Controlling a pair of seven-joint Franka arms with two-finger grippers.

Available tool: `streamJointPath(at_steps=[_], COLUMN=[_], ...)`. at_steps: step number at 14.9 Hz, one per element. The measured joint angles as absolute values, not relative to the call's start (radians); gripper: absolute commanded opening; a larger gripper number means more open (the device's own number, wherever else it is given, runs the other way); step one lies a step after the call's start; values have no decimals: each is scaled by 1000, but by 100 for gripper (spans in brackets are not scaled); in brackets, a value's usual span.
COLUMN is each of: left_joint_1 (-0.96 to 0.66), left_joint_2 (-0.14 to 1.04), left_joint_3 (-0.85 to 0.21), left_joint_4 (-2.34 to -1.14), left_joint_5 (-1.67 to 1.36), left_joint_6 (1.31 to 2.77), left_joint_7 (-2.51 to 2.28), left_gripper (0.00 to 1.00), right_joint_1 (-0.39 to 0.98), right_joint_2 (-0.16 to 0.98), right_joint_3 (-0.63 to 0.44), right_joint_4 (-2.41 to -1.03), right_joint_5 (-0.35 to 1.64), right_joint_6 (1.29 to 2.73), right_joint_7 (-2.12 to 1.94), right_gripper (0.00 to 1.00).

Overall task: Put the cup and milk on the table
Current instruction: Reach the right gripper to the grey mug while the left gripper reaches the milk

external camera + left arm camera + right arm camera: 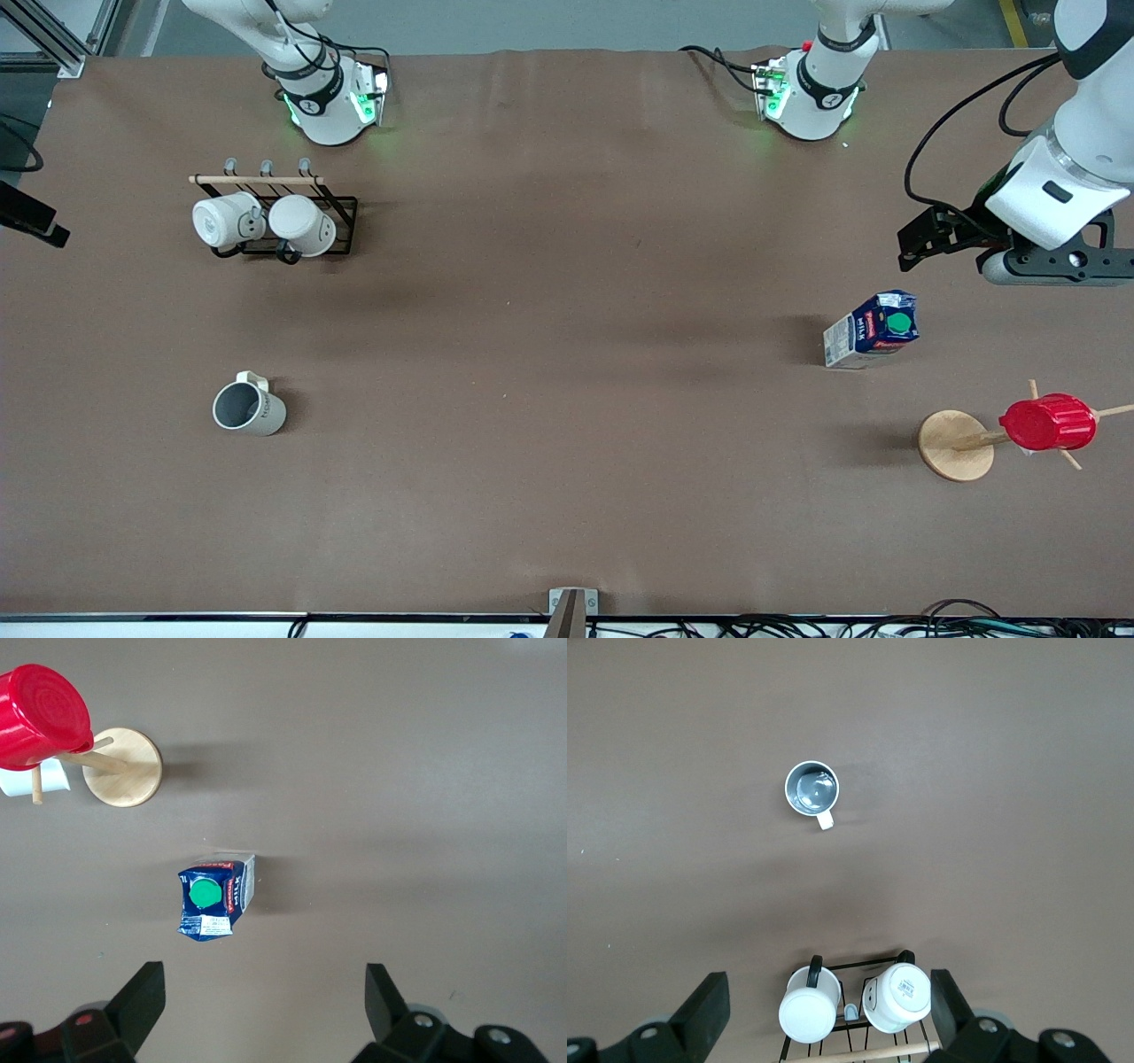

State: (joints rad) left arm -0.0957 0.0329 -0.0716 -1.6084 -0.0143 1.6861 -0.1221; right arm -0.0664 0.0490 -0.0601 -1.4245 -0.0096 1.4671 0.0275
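The cup [248, 409], beige-white with a grey inside, stands upright on the brown table [567, 354] toward the right arm's end; it also shows in the right wrist view [811, 788]. The milk [873, 330], a dark-blue carton with a green cap, stands upright on the table toward the left arm's end and shows in the left wrist view [213, 899]. My left gripper [917, 239] [263, 979] is open and empty, up in the air close to the milk. My right gripper [828, 992] is open and empty, high over the mug rack, at the left edge of the front view.
A black wire rack [341, 221] with two white mugs [266, 223] [855, 1001] stands farther from the front camera than the cup. A wooden stand [955, 445] [124, 766] carrying a red ribbed cup [1048, 423] [40, 713] is nearer the front camera than the milk.
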Motion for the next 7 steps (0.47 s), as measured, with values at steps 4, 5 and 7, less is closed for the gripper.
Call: streamJointPath(at_steps=[4, 5, 7], left_joint_1=[-95, -93, -88], left_joint_2=[65, 83, 123], left_joint_3=[-71, -70, -67], left_joint_4=[-1611, -1612, -1614], left_joint_5=[-14, -14, -1], left_joint_6=[1729, 1746, 1782], left_joint_7=[-122, -122, -122], left_gripper=[99, 99, 99], right_joint_1=[-54, -50, -45], right_joint_2=[62, 79, 131], right_joint_3=[-57, -55, -54], right_joint_4=[-1450, -1470, -1530], right_joint_5=[-7, -7, -7], right_joint_6=[1514, 1555, 1676], right_joint_7=[22, 20, -13], right_gripper=[100, 100, 100])
